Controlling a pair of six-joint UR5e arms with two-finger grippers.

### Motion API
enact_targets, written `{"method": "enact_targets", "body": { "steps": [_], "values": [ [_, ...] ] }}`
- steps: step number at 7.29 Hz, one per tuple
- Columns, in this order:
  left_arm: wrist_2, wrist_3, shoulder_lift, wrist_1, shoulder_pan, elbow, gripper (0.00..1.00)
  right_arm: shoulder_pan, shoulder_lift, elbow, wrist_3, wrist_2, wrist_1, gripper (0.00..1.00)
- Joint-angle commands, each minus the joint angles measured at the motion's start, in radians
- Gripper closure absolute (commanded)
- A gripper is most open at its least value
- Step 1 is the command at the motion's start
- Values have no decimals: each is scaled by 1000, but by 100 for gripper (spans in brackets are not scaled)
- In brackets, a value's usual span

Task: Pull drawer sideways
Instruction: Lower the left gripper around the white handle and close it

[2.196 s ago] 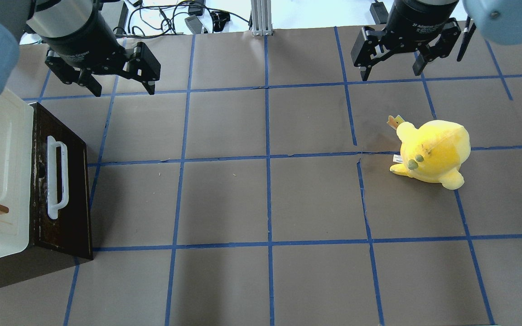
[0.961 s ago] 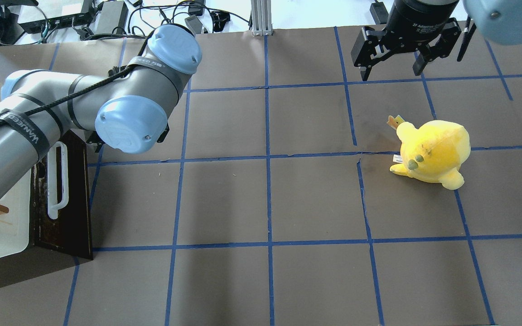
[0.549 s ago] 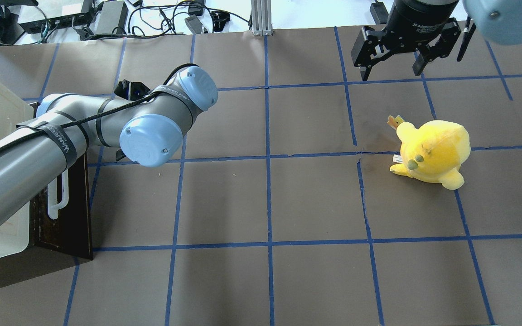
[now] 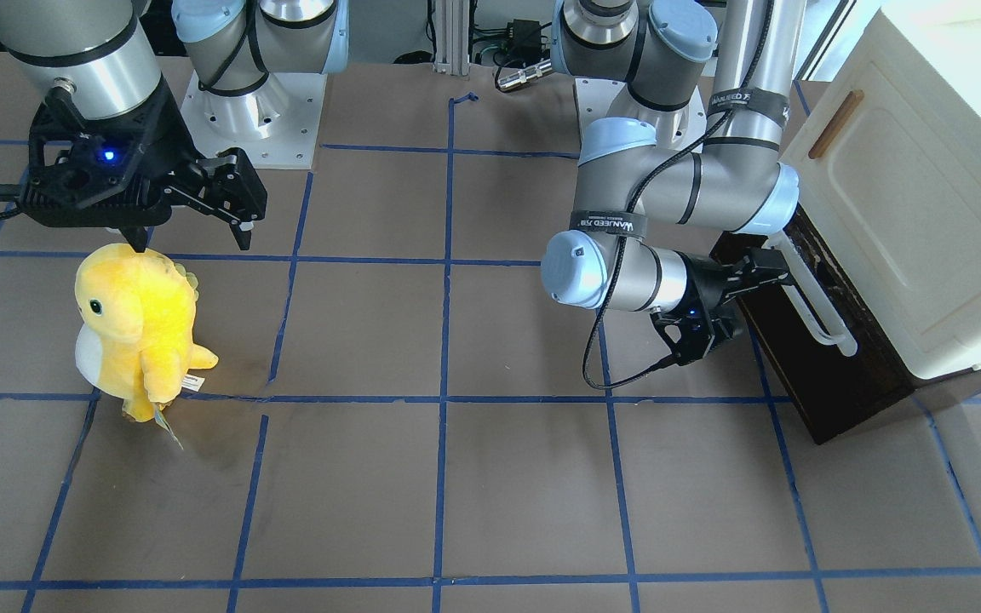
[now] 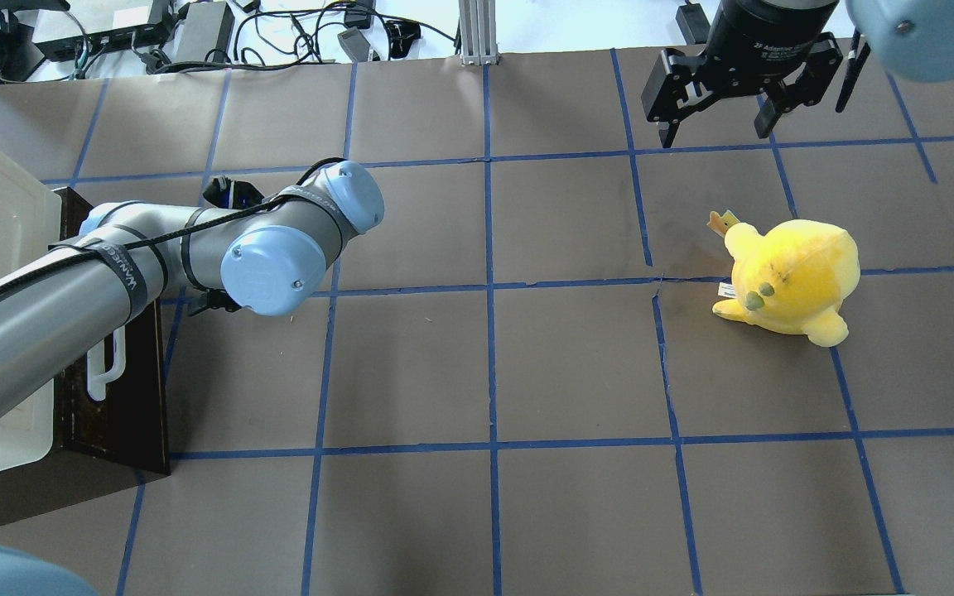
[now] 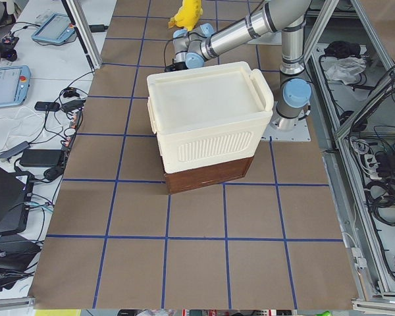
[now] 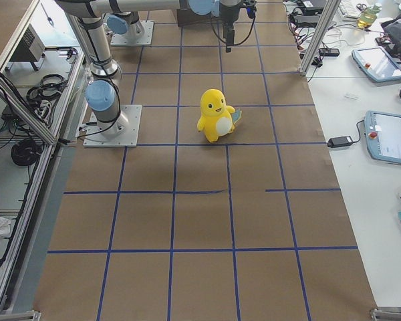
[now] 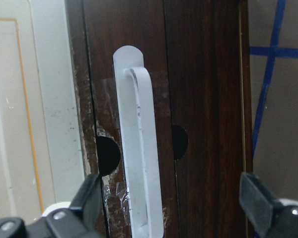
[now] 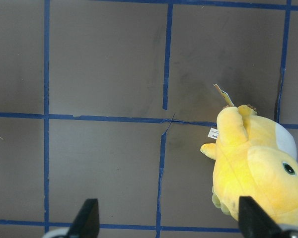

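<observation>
Squared up to the drawer (image 8: pixel 203 89), dead ahead of the left end effector (image 8: pixel 170 193): released, fingers (image 8: pixel 89 191) spread either side of the white bar handle (image 8: pixel 139 148) and clear of it. Turned side-on, probably to bracket the bar and haul level along the worktop (image 5: pixel 411 364). Looks shut, with no interior on show. Handle's near end cut off in the wrist view; from overhead, mostly buried under the forearm (image 5: pixel 46 306). Right end effector (image 9: pixel 169 218) likewise released and empty, parked high, yellow plush toy (image 9: pixel 258 168) below and off to one side.
</observation>
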State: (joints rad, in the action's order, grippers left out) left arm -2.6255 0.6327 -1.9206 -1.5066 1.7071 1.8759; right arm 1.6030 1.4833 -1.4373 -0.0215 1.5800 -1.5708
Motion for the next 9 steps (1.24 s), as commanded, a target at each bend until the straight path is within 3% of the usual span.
{"method": "enact_targets", "body": {
  "steps": [1,9],
  "values": [
    [10,1,-4,-4,-32,3,0,0,0,0,0,0,0,0],
    [-30,-8,-20,-7,-52,-1,0,0,0,0,0,0,0,0]
  ]
}}
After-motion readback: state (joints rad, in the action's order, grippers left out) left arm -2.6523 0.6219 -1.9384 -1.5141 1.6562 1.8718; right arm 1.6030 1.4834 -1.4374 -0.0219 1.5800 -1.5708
